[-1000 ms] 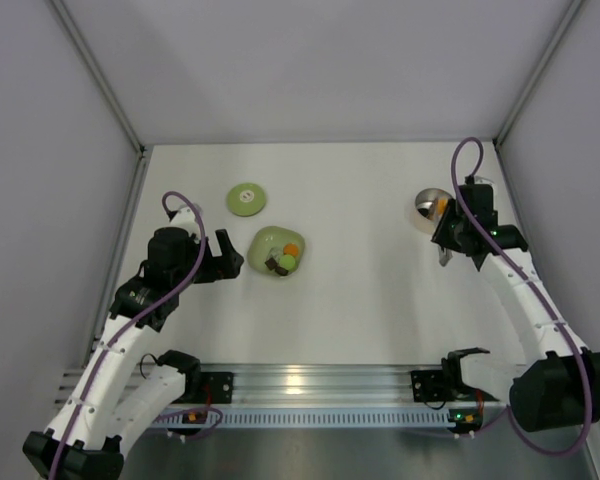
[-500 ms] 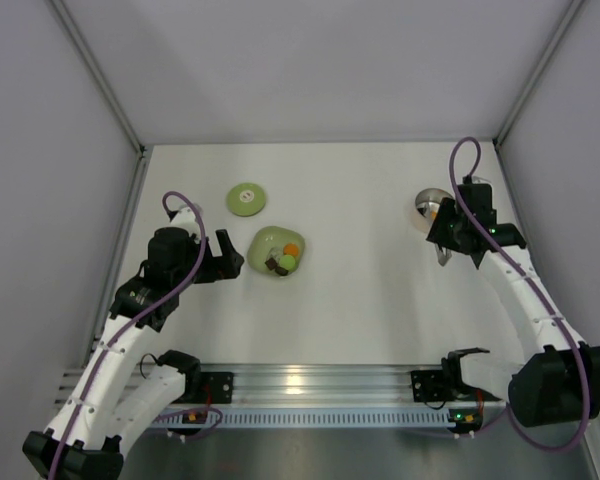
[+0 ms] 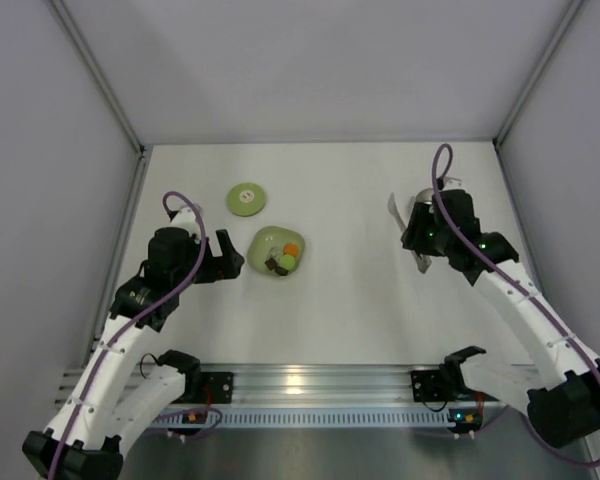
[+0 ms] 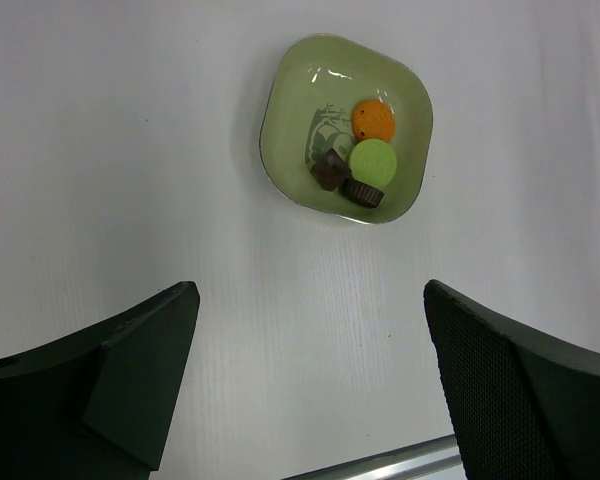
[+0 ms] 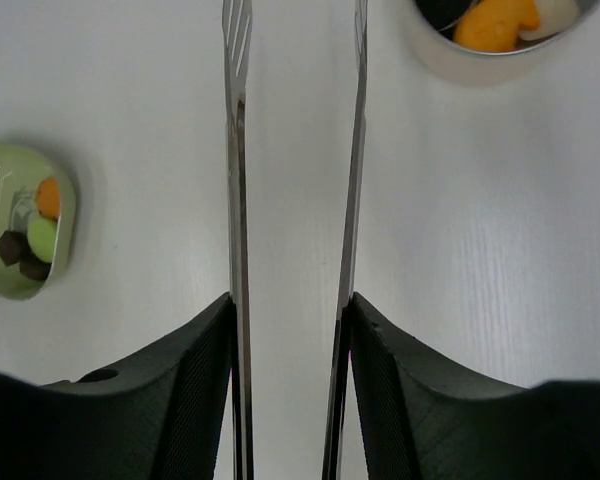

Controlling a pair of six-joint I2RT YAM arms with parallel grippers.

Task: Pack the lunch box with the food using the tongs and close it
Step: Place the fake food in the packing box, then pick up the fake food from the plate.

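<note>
Black fingers spread wide and holding nothing, the left gripper hangs over the near-left table, just beside the light green plate. Parked that close, it could be clipped by anything reaching in for the plate from the right.

On the plate the food left to pack lies crowded together: an orange piece, a round green piece and two dark brown pieces, touching or nearly so. A tip going for one could shove its neighbour over the rim, or slide the plate itself. The round green piece looks likely to squirt out of a slim metal pinch.

Further right, the right gripper is closed partway on the tongs, clasping their two arms from outside. The arms stand apart, with nothing between them where they show. The tips run out of the wrist view. The smooth metal could twist or slip in those pads if the squeeze is uneven.

The lunch box sits far right, beside the tongs, already holding orange, white and dark pieces. It is well apart from the plate, so each carry risks a drop on the way.

The lid lies far left. If the pieces pile above the rim, it may not seat.
</note>
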